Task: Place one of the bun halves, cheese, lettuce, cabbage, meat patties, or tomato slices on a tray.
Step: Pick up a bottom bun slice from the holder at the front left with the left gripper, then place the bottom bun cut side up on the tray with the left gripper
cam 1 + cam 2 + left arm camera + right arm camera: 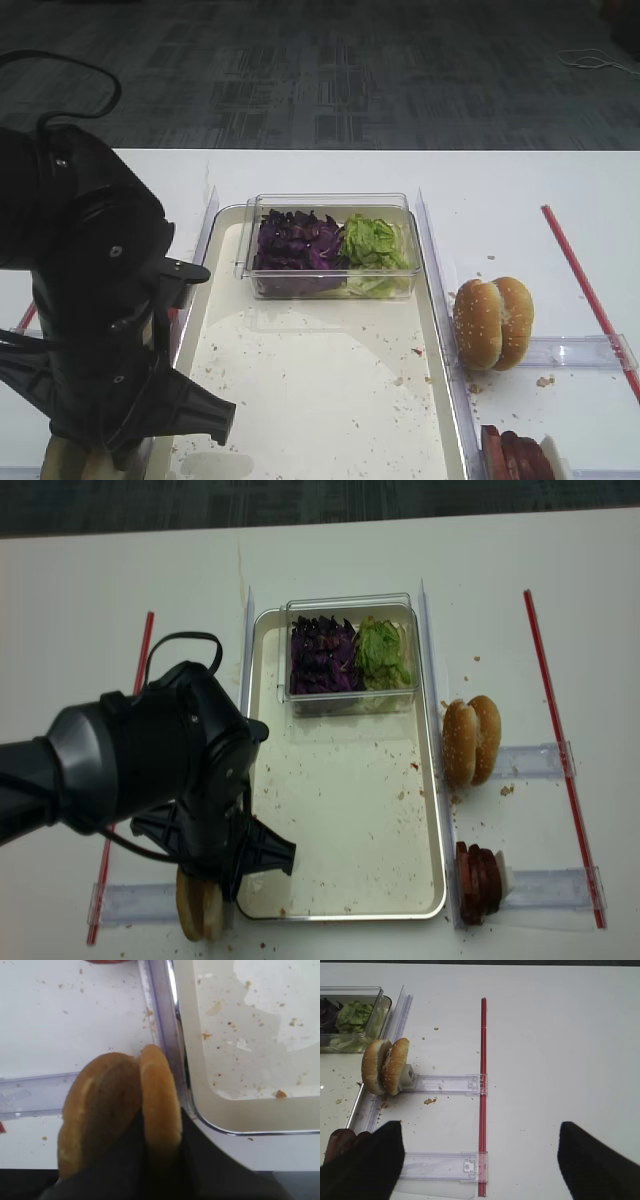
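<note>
1. Left wrist view showed the left tool [159, 1160] closed on the right-hand plain bun half [159, 1100], one finger wedged between it and its neighbour [97, 1110], the other on its outer side

2. The two plain halves stood on edge on the counter [75, 1015], just outside the tray [200, 1105] rim, in a clear plastic rack [30, 1095]

3. The right tool [480, 1160] was spread wide and held nothing; it hung above the counter, apart from the sesame bun halves [385, 1066]

4. Judged step: lifting the gripped half clear of the rack. A straight vertical lift appeared best, since a sideways pull could have tipped the neighbouring half or dragged the rack

5. The bun looked soft; a firm pinch risked denting or tearing it, so the grip needed only to prevent slipping

6. The rim had to be cleared before travel over the tray. The bare, crumb-speckled floor [320, 380] in front of the clear box [330, 205] of cabbage [295, 245] and lettuce [372, 240] offered room

7. The meat patties [478, 880] stood beyond the far rim, clear of the path
</note>
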Motion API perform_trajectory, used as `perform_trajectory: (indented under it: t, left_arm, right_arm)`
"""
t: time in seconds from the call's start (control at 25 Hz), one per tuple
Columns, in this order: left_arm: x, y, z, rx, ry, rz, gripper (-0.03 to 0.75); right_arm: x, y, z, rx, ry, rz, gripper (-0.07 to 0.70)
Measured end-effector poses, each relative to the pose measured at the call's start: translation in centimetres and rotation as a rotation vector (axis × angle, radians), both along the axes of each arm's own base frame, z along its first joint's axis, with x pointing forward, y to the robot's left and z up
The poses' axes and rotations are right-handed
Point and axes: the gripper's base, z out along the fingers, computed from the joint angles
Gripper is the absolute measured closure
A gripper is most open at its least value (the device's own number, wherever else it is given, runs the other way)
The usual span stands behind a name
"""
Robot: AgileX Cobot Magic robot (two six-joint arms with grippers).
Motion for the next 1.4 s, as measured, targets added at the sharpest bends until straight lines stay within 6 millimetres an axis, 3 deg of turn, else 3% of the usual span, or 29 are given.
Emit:
perform_trajectory:
  t: [0.24, 0.68, 0.96, 1.16, 1.4]
  left_arm:
    - [-0.2, 0.2, 0.8, -0.021, -0.022, 0.0, 0.622]
    - [-1.5, 1.5, 5.4, -0.147, -0.152, -0.009, 0.627]
    - [-1.9, 1.9, 6.2, -0.163, -0.17, -0.016, 0.628]
    - [-1.8, 1.8, 6.4, -0.169, -0.176, -0.016, 0.629]
    - [-0.2, 1.9, 8.6, -0.218, -0.244, 0.021, 0.629]
  right_arm:
    - [0.0, 0.0, 0.0, 0.0, 0.0, 0.0, -0.018]
    - [0.0, 0.0, 0.0, 0.0, 0.0, 0.0, -0.018]
    - [0.0, 0.0, 0.0, 0.0, 0.0, 0.0, -0.018]
    - [0.0, 0.0, 0.0, 0.0, 0.0, 0.0, -0.018]
    - [0.0, 0.0, 0.0, 0.0, 0.0, 0.0, -0.018]
